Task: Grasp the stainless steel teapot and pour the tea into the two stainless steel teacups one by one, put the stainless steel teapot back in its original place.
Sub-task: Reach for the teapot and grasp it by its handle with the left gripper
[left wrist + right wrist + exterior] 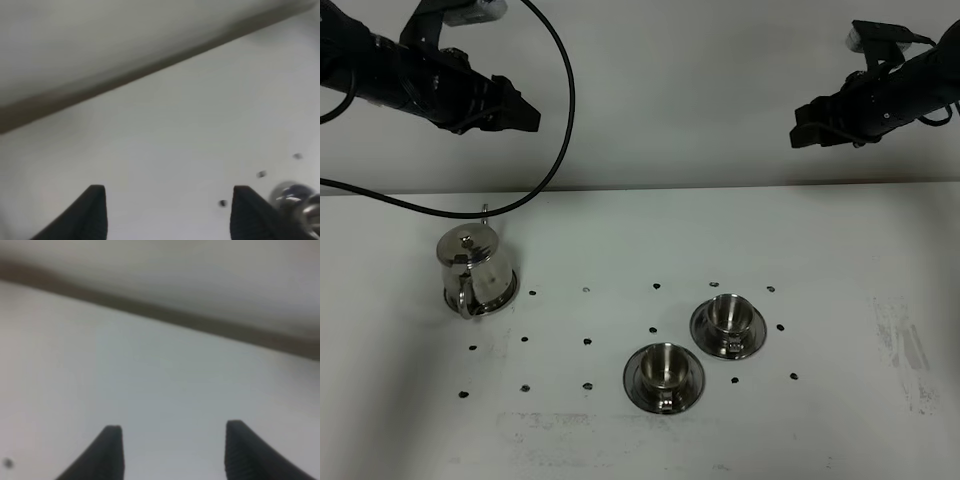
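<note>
Stainless steel teapot (472, 270) stands upright, unheld, the front teacup (663, 368) and rear teacup (727, 318) seemingly empty well apart from it, while the left gripper (525, 112) above it and the right gripper (805, 135) far across from it hang wide open, empty, with grasp, pours and return apparently all ahead.

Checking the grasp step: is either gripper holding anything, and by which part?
Nothing is held. The left gripper and right gripper are open and empty; the teapot stands untouched.

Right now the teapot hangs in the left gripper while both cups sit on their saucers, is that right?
Not quite. The teapot stands on the table, apart from the left gripper, which is raised, open and empty. The high view shows it. Both cups are as you say.
</note>
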{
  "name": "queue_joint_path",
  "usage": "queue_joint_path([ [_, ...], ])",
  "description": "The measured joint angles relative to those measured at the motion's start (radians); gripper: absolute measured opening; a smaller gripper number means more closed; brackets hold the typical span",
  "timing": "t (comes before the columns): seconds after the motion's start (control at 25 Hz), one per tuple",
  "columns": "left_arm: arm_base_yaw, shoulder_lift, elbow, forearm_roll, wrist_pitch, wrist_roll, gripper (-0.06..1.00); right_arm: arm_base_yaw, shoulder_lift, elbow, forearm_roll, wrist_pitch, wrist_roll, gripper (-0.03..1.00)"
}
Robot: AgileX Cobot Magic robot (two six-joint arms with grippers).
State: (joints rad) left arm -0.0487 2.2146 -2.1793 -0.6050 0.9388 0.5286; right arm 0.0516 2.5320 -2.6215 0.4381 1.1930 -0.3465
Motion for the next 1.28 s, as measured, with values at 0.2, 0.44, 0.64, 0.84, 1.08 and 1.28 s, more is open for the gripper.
queue_joint_path([
  [0.2,-0.009,-0.038,0.031,0.089,-0.007,-0.051,0.56,0.050,-0.134,0.121,-0.208,0.026,0.043,0.45],
  [0.44,-0.010,-0.171,0.296,0.103,-0.148,-0.049,0.54,0.074,-0.320,0.245,-0.249,0.028,0.083,0.45],
  [0.64,-0.010,-0.387,0.593,0.081,-0.396,0.030,0.50,0.075,-0.495,0.415,-0.234,-0.014,0.087,0.45],
  [0.84,-0.010,-0.568,0.832,0.037,-0.635,0.100,0.48,0.075,-0.725,0.750,-0.228,-0.221,0.087,0.45],
  [1.08,-0.010,-0.618,0.909,0.029,-0.697,0.107,0.48,0.075,-1.018,1.156,-0.217,-0.437,0.086,0.45],
  [1.28,-0.010,-0.625,0.909,0.029,-0.705,0.107,0.45,0.075,-1.239,1.396,-0.216,-0.522,0.086,0.45],
])
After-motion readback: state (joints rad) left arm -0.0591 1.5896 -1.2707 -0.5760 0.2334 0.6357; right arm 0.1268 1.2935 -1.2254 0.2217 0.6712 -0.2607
